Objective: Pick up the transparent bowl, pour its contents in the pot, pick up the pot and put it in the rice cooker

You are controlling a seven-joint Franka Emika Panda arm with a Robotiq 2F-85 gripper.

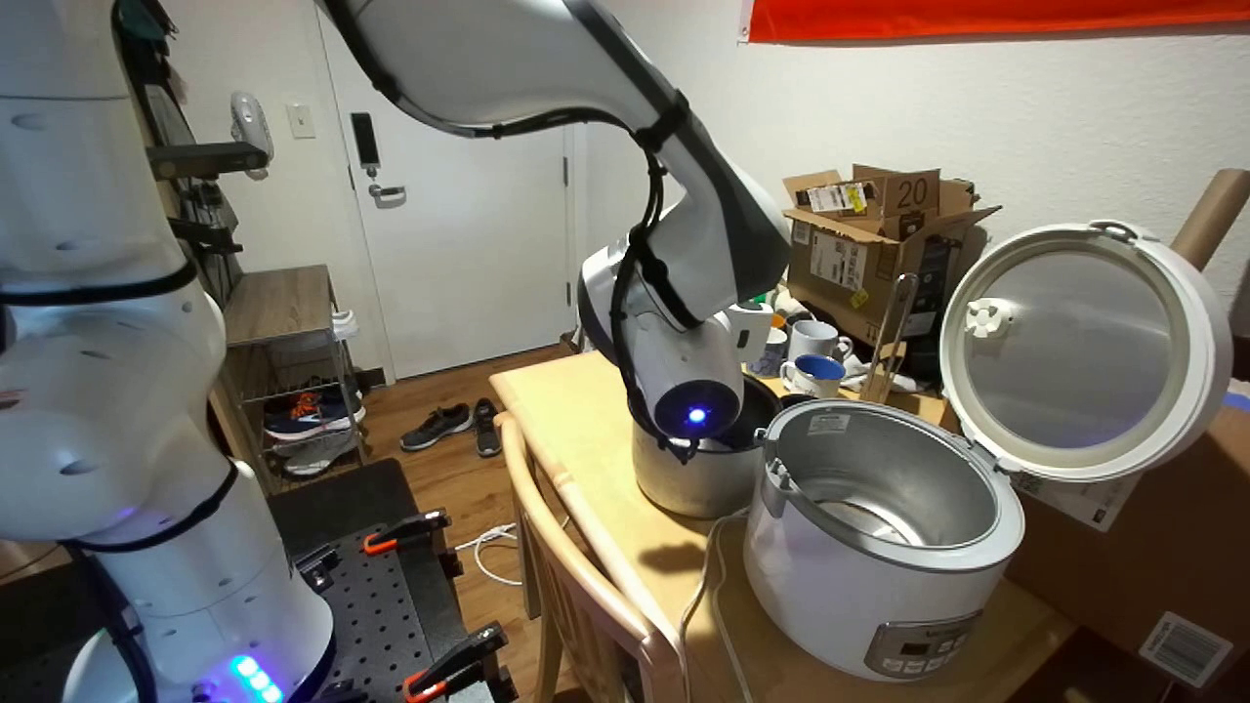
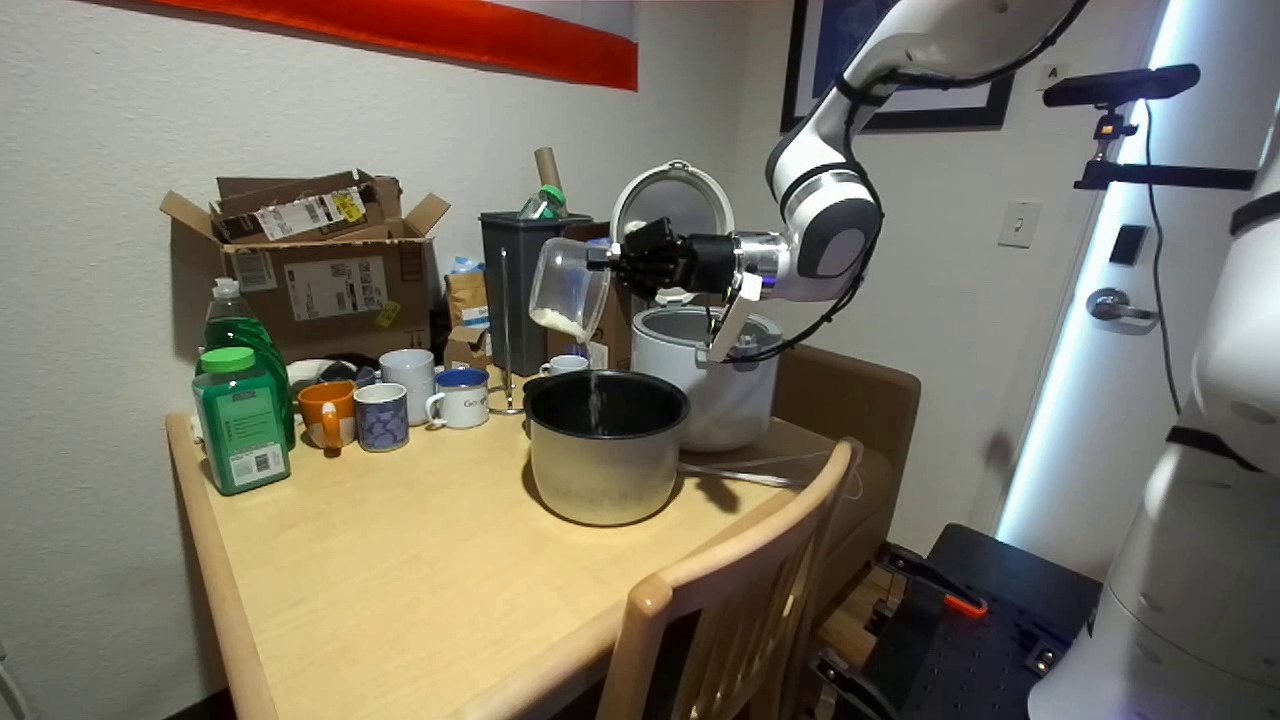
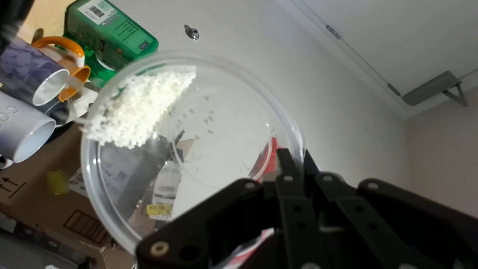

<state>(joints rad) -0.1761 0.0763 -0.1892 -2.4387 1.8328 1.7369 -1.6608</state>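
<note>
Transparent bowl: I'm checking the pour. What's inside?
In the wrist view, white grains lie heaped against one side of the bowl; a few specks dot its base. What the hand covers near the rim can't be seen.

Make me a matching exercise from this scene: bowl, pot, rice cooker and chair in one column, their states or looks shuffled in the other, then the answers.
Things
1. bowl
2. pot
3. rice cooker
4. chair

States
A. lid raised
B. pale wood, slatted back
C. grains falling into it
D. tilted, held in the jaws

Pairs: 1-D; 2-C; 3-A; 4-B
</note>
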